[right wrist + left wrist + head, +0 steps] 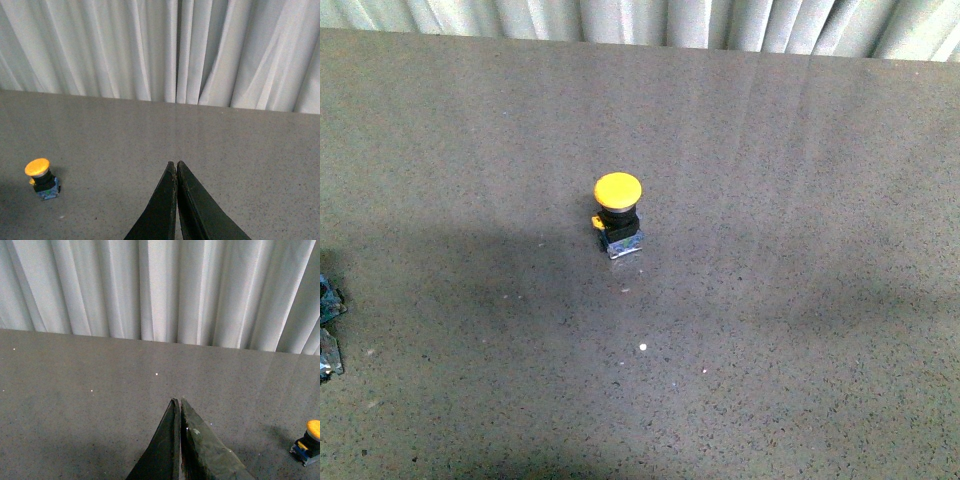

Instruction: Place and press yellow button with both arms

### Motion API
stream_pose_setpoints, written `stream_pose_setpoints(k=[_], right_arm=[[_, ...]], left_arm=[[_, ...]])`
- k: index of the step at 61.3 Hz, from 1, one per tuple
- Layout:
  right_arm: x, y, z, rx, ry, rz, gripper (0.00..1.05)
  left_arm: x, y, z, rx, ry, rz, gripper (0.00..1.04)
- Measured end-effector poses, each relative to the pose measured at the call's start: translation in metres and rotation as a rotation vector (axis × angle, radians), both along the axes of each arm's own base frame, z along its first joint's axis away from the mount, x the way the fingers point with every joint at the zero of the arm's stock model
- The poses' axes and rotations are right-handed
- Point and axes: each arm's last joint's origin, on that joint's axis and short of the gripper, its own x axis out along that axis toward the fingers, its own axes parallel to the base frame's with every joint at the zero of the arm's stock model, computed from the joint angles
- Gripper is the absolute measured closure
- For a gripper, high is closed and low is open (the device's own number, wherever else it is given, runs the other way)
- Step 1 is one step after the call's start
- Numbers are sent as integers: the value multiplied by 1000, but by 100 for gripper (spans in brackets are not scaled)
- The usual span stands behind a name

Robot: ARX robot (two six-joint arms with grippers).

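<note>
The yellow button (618, 214) stands upright near the middle of a speckled grey counter (800, 330), cap up on its black collar and small square base, with nothing touching it. The front view shows the button alone on the counter, a white pleated curtain (650, 22) along the far edge, and part of an unidentifiable dark object (328, 330) at the left border; neither arm appears there. Only the wrist views show the grippers. In the left wrist view, the left gripper (179, 401) hangs over bare counter with its two dark fingers pressed together at the tips, holding nothing, the button (310, 441) well off to one side near the frame's edge. In the right wrist view, the right gripper (174, 164) is likewise drawn together, tips meeting, empty and clear of the button (41, 177), which sits well apart from it on the counter before the curtain.
</note>
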Motion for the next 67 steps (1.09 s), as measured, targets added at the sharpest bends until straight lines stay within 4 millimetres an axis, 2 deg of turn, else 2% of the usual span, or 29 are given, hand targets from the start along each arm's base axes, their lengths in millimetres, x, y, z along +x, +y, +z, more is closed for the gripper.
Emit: stream_pose_setpoints(k=[9, 29, 31, 42, 59, 63, 67], right_arm=[[-10, 0, -3, 0, 6, -1, 103], [-11, 0, -2, 0, 3, -1, 103], [-11, 0, -2, -2, 3, -1, 100], [-11, 0, -2, -2, 3, -1, 68], [-11, 0, -2, -2, 3, -2, 15], [-11, 0, -2, -2, 3, -1, 8], [-11, 0, -2, -2, 2, -2, 9]], left_arm=[[0, 0, 0, 0, 0, 0, 103], [0, 0, 0, 0, 0, 0, 103], [0, 0, 0, 0, 0, 0, 103], [0, 0, 0, 0, 0, 0, 73], [0, 0, 0, 0, 0, 0, 20], [0, 0, 0, 0, 0, 0, 8], [0, 0, 0, 2, 0, 0, 10]])
